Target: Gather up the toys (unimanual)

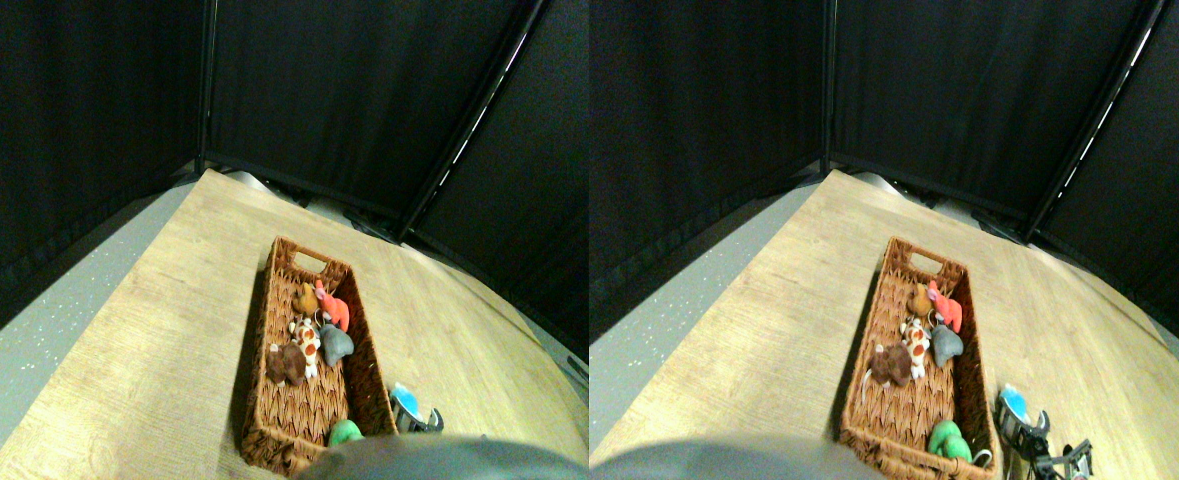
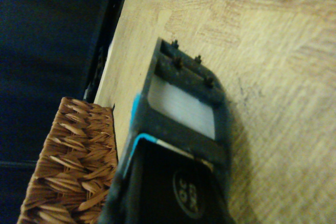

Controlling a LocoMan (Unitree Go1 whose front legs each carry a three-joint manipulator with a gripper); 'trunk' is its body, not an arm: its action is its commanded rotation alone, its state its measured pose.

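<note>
Several toys lie inside the long woven basket (image 1: 267,330): an orange-brown one (image 1: 306,298), a red one (image 1: 335,310), a spotted one (image 1: 306,342), a grey one (image 1: 336,344), a dark brown one (image 1: 285,365) and a green one (image 1: 345,433) at the near end. The blue patch just outside the basket's right wall is part of my right gripper (image 1: 421,418). In the wrist view the dark jaw frame fills the lower middle, with a thin blue edge (image 2: 137,109) showing along it. The basket's corner (image 2: 73,156) is close beside it.
The basket stands on a light wooden floor (image 1: 149,330) with a grey strip (image 1: 39,340) to the left. Black curtains (image 1: 349,90) close off the back and both sides.
</note>
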